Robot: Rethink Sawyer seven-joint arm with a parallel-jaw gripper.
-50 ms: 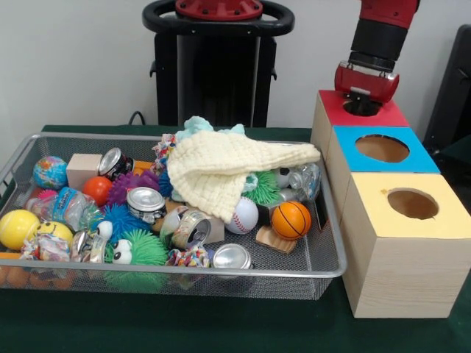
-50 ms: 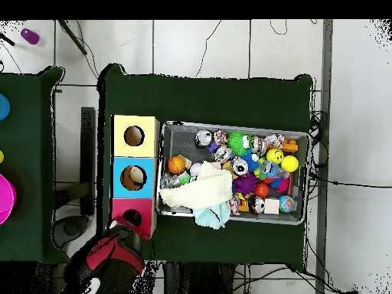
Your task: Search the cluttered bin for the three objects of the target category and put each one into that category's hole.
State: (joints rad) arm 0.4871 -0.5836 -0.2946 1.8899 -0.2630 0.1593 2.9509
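Three boxes with round holes stand in a row right of the bin: red, blue and yellow. My gripper hangs at the red box's hole, its tip down in the dark opening, so whether it holds anything is hidden. The wire bin holds a basketball, a baseball, several crushed cans such as one near the middle, fuzzy toys and a wooden block.
A cream knitted cloth drapes over the bin's middle and its right rim, hiding what lies beneath. A globe ball and a yellow ball sit at the bin's left end. Dark green cloth covers the table.
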